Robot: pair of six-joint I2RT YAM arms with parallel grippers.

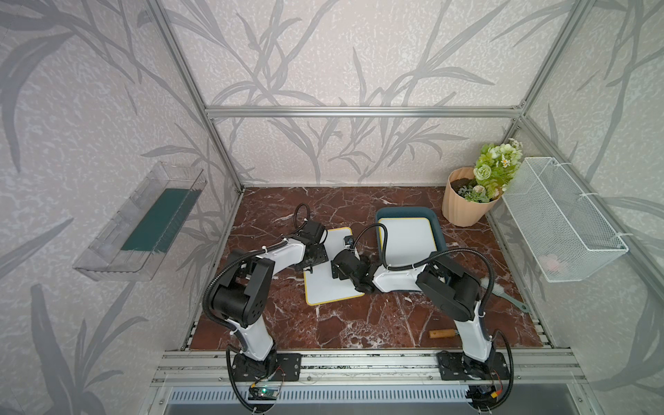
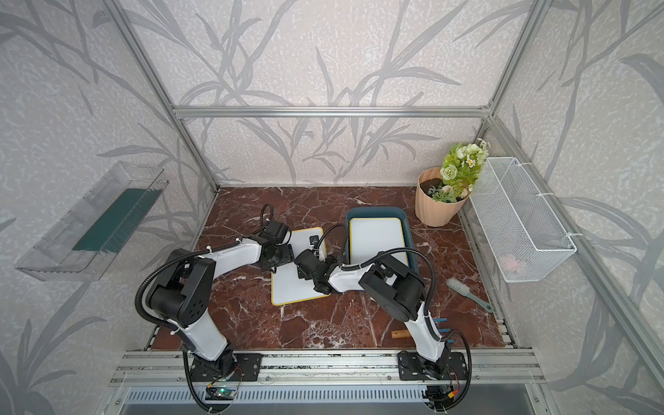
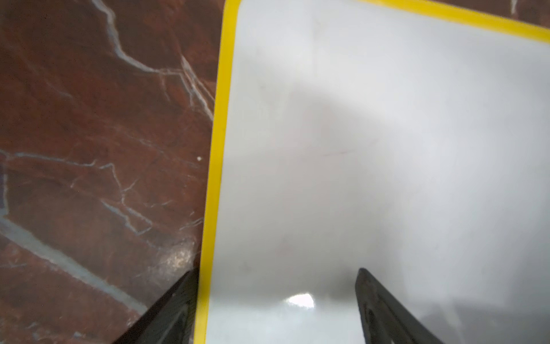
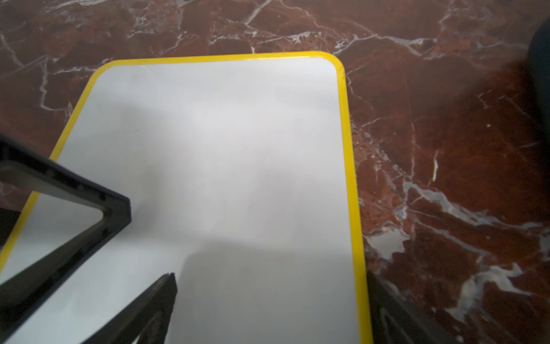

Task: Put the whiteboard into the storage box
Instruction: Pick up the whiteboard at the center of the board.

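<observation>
board: yellow-framed whiteboard [image 1: 332,287] flat on the desk [image 1: 359,323], between both arms, outside the storage box [image 1: 406,210]
long axis: points away from the robot, roughly parallel to the box
left end effector [image 3: 276,271]: released, straddling the board's left long edge
right end effector [image 4: 269,275]: released, straddling its right long edge
box bearing: just right of the board, further back; right arm nearer
box content: second whiteboard [image 1: 409,240] already inside

Two whiteboards [image 1: 334,287], one storage box [image 1: 406,212], one flowerpot [image 1: 463,206], one brush [image 2: 466,291], one wire basket [image 1: 560,215].
</observation>
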